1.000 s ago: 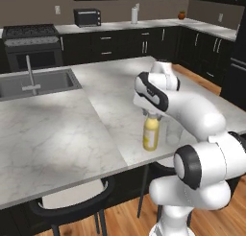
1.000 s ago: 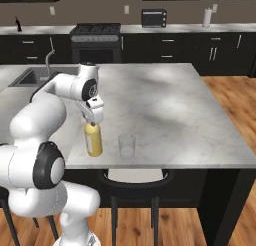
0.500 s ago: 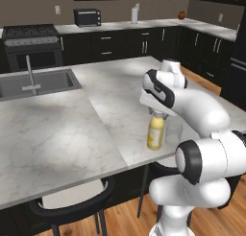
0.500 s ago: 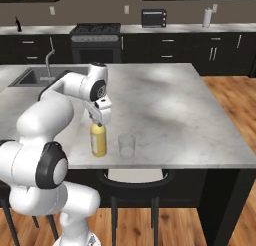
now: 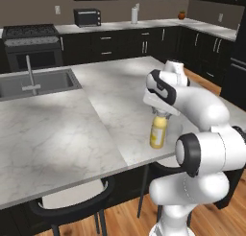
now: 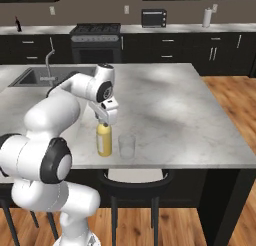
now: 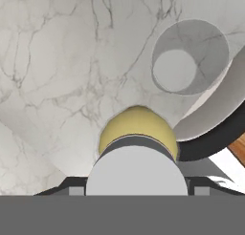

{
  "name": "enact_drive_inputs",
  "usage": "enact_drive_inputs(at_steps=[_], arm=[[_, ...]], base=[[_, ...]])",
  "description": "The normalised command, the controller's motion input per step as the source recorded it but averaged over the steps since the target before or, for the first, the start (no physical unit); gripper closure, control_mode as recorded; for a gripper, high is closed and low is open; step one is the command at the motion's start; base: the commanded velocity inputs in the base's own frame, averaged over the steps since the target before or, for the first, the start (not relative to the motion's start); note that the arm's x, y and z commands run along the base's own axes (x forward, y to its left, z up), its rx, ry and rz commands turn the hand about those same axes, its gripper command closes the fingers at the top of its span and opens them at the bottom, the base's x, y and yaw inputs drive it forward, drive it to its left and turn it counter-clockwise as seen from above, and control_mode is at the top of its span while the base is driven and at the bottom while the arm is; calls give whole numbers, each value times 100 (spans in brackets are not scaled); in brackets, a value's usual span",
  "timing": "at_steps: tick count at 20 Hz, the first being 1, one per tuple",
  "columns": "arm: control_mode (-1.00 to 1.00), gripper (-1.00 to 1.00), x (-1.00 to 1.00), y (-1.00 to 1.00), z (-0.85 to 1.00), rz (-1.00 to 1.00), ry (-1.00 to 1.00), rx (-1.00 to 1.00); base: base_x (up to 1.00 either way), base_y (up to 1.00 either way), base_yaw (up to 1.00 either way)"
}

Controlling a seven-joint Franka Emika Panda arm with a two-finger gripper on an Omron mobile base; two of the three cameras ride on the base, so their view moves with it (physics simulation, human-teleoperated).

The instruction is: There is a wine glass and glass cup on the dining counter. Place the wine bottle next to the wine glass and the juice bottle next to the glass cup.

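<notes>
The juice bottle (image 5: 157,133) (image 6: 104,140), pale yellow with a white cap, stands upright near the front edge of the dining counter (image 5: 72,129) (image 6: 175,115). My gripper (image 5: 162,114) (image 6: 104,122) comes down from above and is shut on its cap. In the hand view the cap and the bottle's yellow shoulder (image 7: 136,126) sit between my fingers. The glass cup (image 6: 127,146) (image 7: 189,57), clear and empty, stands just to the bottle's right with a small gap between them. The wine glass is out of view and the wine bottle is far off on the back counter.
The sink (image 5: 38,81) with its tap (image 5: 30,74) lies at the island's far left. Dark stools (image 5: 72,201) (image 6: 135,177) are tucked under the front edge. A back counter carries a stove (image 6: 95,30) and a toaster (image 6: 154,17).
My gripper has carried the juice bottle a short way to the right, closer to the glass cup. The cup has not moved.
</notes>
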Motion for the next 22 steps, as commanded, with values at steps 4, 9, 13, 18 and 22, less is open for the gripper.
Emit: enact_drive_inputs(at_steps=[4, 9, 13, 18, 22], arm=[[-100, 100, 14, -2, -18, 0, 0, 0], [-100, 100, 15, 0, -20, 0, 0, 0], [-100, 100, 22, -1, -16, 0, 0, 0], [-100, 100, 13, -1, -20, 0, 0, 0], [-100, 100, 0, -4, -18, 0, -3, -2]], base=[[0, 0, 0], [0, 0, 0], [0, 0, 0], [0, 0, 0], [0, 0, 0]])
